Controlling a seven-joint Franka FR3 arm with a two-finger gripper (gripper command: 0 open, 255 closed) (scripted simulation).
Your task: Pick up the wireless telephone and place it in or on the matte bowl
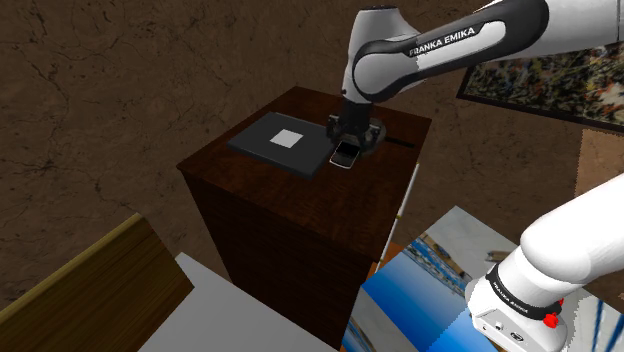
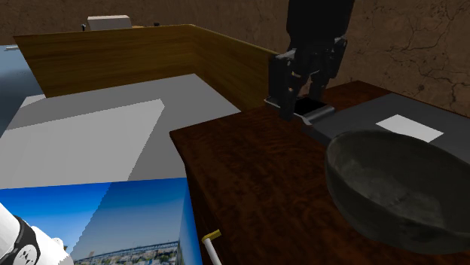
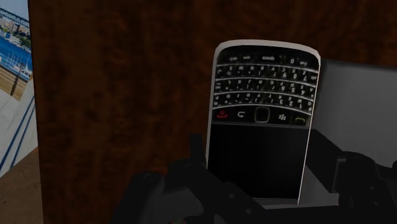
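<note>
Straddling the phone [image 3: 261, 95] — that's the gripper [image 3: 270, 156] as we read it: fingers [image 3: 196, 156] spread, one down each long side, nothing pinched yet. One finger sits just beside the phone's edge. The other stands a little apart, with a strip of the grey slab [image 1: 265, 140] showing between. The phone lies flat, face up, keypad end away from the hand, on top of the dark wood cabinet [image 2: 248, 158], right along the slab's edge. We can't tell if it touches or overlaps the slab. The bowl [image 2: 361, 188], dark and dull, sits on the same top, closer to the second exterior camera than the phone is.

Handling, our call: light and stiff, won't flex under a squeeze. The casing looks smooth with a glossy rim, so likely slippery. It's also thin, leaving little side wall for the fingers. We'd take it across the narrow width, on the long edges, about mid-length so it doesn't tip on the lift — and low, close to the wood. The slab alongside may crowd that finger. The screen is the fragile part, so we'd lower the phone into the bowl, not drop it. On the curved wall it'll probably slide to the bottom.
</note>
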